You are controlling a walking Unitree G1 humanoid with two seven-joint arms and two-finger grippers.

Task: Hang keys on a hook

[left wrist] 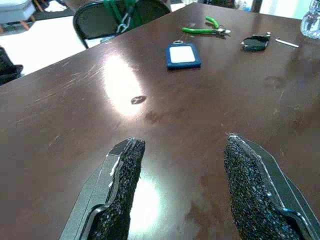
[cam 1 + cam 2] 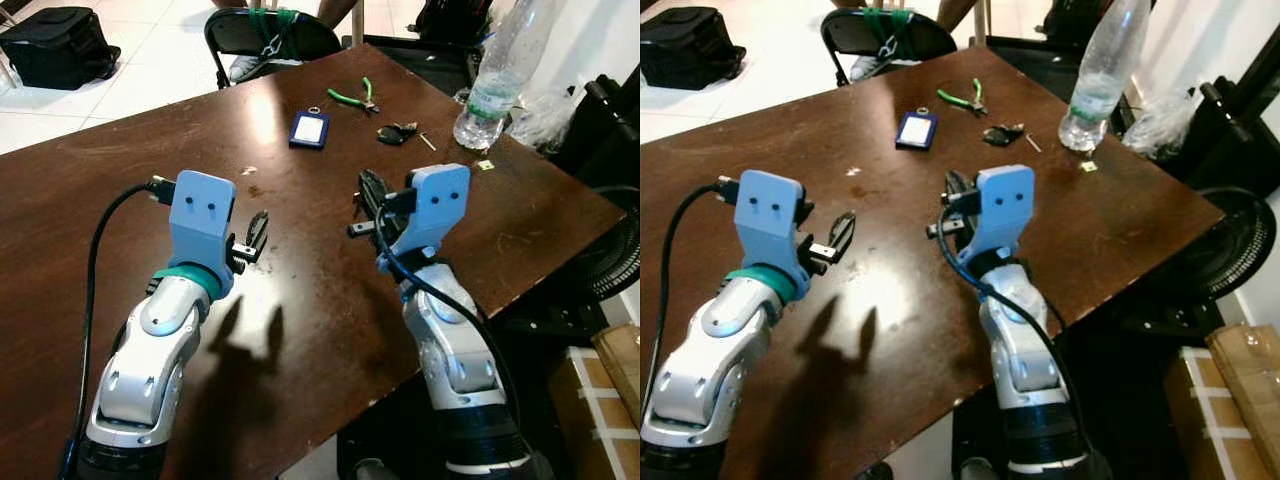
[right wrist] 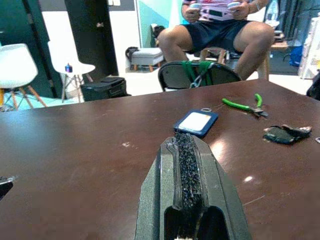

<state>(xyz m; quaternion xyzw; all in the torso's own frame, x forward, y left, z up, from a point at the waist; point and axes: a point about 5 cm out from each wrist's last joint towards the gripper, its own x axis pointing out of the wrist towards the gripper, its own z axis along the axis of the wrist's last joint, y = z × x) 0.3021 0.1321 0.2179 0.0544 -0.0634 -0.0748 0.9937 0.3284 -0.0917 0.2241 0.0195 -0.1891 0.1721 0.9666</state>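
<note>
On the dark wooden table a blue key tag with a metal ring lies at the far middle. A black bunch of keys sits just right of it. My left gripper hovers low over the near part of the table, open and holding nothing, with the tag well ahead of it. My right gripper is shut with nothing between its fingers, held above the table middle and pointing toward the tag and keys. Both arms reach in from the near edge.
Green-handled pliers lie beyond the tag. A clear plastic bottle stands at the far right corner. A black folding chair stands behind the table, where a person sits. A black bag is on the floor, a cardboard box at right.
</note>
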